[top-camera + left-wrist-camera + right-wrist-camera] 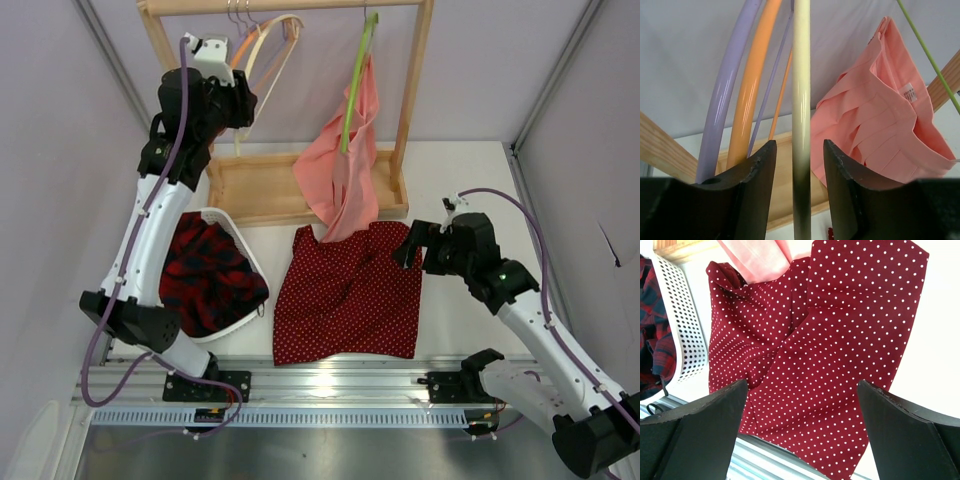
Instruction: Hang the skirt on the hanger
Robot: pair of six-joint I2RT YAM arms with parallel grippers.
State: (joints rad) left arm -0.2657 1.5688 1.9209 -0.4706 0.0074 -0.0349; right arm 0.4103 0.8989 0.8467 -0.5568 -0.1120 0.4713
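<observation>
The dark-red polka-dot skirt (348, 295) was spread flat on the bench at the lower centre of the overhead view. Its upper edge was overlapped by the hem of the salmon-pink pleated cloth (345, 170), which hung from a lime-green hanger (355, 80) on the wooden rack (415, 90). The cream curved hanger (801, 100) was found on the rail at the upper left, just beside an orange hanger (752, 90) and a lilac hanger (722, 100). The left hand (800, 150) had been raised to it. In its wrist view the cream bar was seen running between the two fingers with a gap on either side, so the hand was judged unclenched and straddling, not yet gripping. The right hand (802, 382) was held spread wide above the skirt's right edge, with nothing in it. A white perforated basket (235, 225) holding a red-and-black plaid garment (205, 275) stood at the lower left. The step in hand was judged to be the taking of the hanger. It would be done best if the fingers were closed squarely on the cream bar alone, with the orange bar kept out of the grip. The hook would then need lifting upward clear of the rail before anything was drawn toward the skirt, so that the neighbouring hangers were not dragged along.
</observation>
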